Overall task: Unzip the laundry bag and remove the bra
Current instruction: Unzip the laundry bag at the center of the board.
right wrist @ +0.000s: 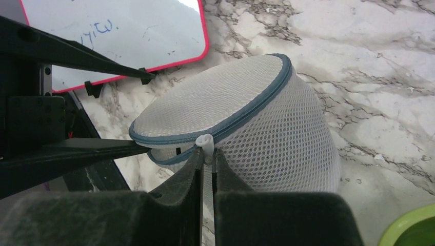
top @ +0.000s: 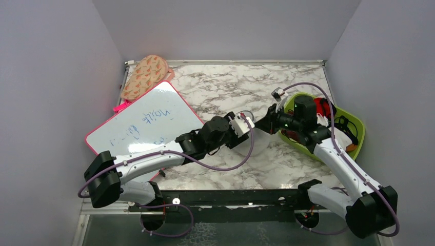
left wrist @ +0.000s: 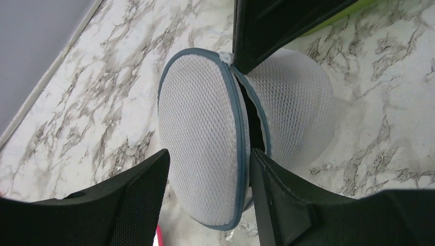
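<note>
My right hand is clamping the zipper pull. My left hand, fingers apart, is straddling the lid of the laundry bag, which is sitting mid-bench toward the right edge. I'm aiming to drag the pull along the rim's curve while bracing the lid. The bra isn't showing.

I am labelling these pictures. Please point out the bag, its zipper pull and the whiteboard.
bag (right wrist: 277,138): right wrist view, mesh side wall.
zipper pull (right wrist: 205,140): right wrist view, white tab.
whiteboard (top: 149,120): top external view, white face.
</note>
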You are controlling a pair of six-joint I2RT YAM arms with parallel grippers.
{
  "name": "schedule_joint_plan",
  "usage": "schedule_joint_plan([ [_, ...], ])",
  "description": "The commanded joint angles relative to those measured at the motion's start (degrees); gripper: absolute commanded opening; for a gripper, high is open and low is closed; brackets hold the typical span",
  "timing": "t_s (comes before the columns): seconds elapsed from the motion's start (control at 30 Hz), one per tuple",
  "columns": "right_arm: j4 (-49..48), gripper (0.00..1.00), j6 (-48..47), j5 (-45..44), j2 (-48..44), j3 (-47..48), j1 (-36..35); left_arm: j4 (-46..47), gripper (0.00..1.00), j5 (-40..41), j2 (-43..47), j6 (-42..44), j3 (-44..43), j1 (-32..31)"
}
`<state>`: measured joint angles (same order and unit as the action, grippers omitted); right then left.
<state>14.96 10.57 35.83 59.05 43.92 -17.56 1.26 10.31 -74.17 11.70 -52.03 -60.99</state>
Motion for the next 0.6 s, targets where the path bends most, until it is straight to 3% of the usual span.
schedule_joint_plan([
  [0.0, -1.9, 0.01, -1.6, -1.0, -1.1, 0.6, -2.4, 2.1, 0.51, -0.9, 2.0, -1.8, -1.4, -0.2],
  [0.33, -2.2, 0.01, -1.3, -1.8, -0.2, 1.2, -5.0, 0.6, 0.43, 3.1, -0.9, -0.2, -2.3, -2.7],
  [0.57, -1.6, 0.01, -1.1, -3.1, -0.3, 1.3, -7.5, -1.3, 0.27, 9.7, -4.1, 0.5, -4.1, -3.5],
])
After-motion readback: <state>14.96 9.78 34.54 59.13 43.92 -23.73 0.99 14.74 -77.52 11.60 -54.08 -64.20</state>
